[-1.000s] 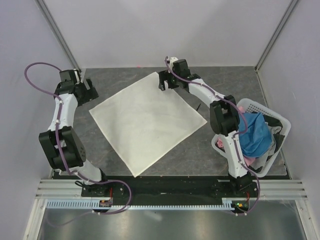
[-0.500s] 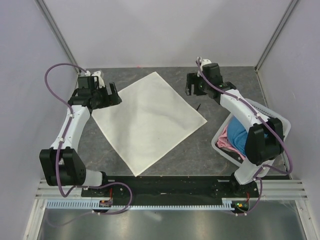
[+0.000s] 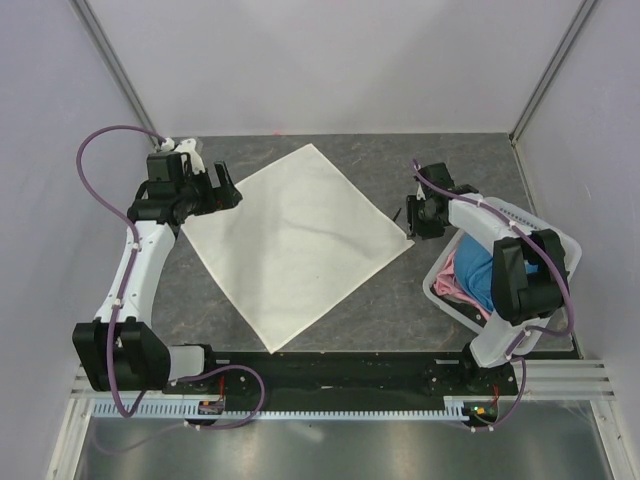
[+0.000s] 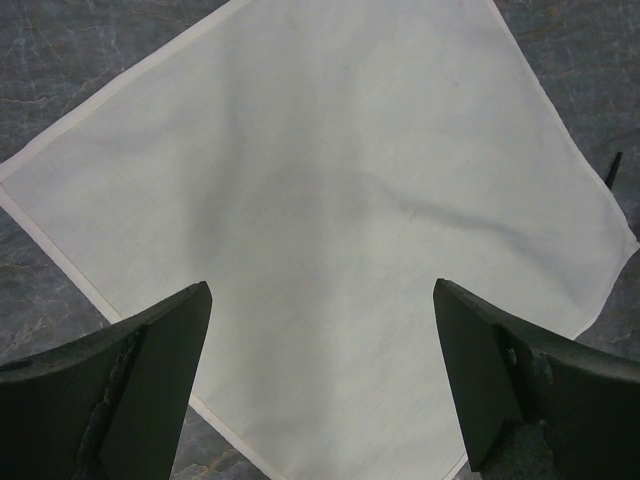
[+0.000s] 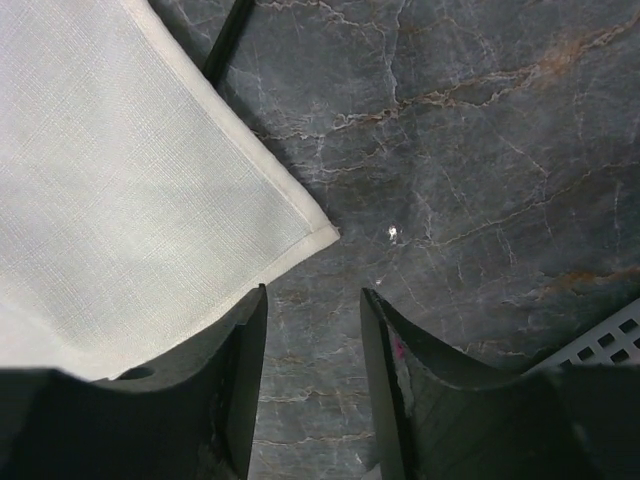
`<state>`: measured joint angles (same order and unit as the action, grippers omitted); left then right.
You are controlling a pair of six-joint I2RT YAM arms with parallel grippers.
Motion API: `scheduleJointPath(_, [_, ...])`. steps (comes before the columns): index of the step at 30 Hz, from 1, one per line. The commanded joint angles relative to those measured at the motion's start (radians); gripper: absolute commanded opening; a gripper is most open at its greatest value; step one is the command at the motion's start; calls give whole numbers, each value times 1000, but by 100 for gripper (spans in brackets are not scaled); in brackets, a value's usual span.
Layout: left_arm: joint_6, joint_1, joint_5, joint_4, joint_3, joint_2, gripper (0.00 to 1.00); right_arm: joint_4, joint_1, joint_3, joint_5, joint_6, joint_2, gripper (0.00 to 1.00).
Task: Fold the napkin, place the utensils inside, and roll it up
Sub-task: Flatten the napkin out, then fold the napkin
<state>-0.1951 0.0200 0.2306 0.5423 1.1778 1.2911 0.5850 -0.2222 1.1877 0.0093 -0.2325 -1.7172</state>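
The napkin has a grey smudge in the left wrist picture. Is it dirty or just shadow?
Left wrist view: the napkin shows soft grey shading along gentle wrinkles, likely shadow, not dirt; right wrist view: its weave looks crisp and evenly lit; top external view: no glare on it.
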Motion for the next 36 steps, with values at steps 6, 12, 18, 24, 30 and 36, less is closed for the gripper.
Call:
scheduleJointPath(6, [14,-3,38,-27,6,-49,100,-28,-2,-14,24,-16,-71,47])
scheduleJointPath(12, [14,-3,36,-25,5,-50,100,-62,0,-11,-3,-27,-108,45])
scheduleJointPath(18, [13,-3,39,-27,3,-53,100,-77,1,-8,0,-33,-128,45])
scheduleJointPath(24, [11,-3,42,-25,5,-53,100,-86,9,-3,-6,-41,-140,43])
scheduleJointPath(30, [10,-2,53,-25,3,-52,100,-94,20,-2,-8,-41,-154,41])
scheduleJointPath(36, [11,-3,55,-27,3,-52,98,-96,21,1,-6,-11,-162,31])
